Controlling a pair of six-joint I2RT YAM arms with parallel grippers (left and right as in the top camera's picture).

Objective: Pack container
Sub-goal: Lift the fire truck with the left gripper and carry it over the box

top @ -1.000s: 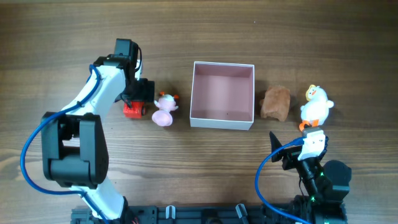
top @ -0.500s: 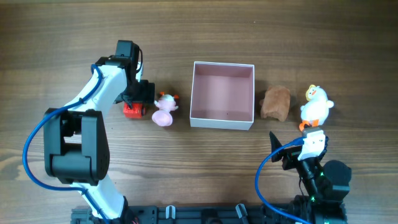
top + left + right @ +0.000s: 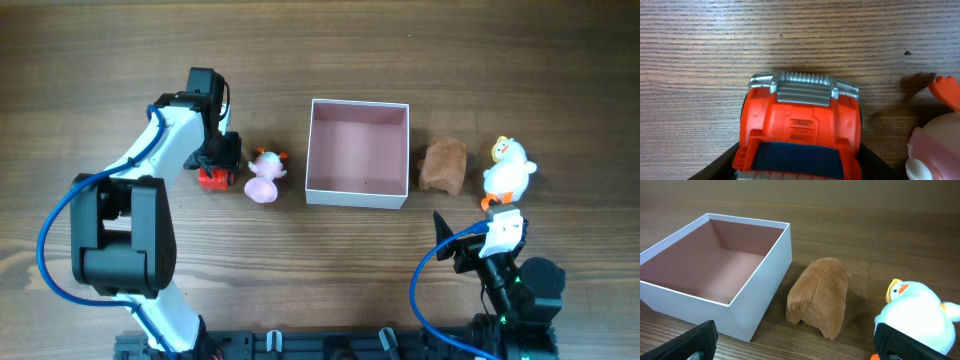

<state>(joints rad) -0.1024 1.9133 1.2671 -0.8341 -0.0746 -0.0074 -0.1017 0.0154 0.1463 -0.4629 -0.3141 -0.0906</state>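
Reaching out over the left part of the desk (image 3: 100, 60), the left gripper (image 3: 216, 160) sits over a red toy truck (image 3: 799, 125) with one dark finger on each side of its body. This looks like lining up a grasp so the truck can go into the box. Whether the jaws press on the truck or only straddle it cannot be told. A pink toy animal (image 3: 264, 177) lies just right of the truck, between it and the container (image 3: 356, 198). The container stands upright in the middle of the desk, open at the top and empty. It is a small square cardboard box with white outer walls and a dusty pink inside, much wider than any toy. Just right of it lies a brown plush lump (image 3: 820, 297), and right of that a white duck-like toy (image 3: 912, 312). The right gripper (image 3: 452, 243) rests at the near right, close to its base, with jaws wide apart and holding nothing, probably parked to leave the box to the left arm.
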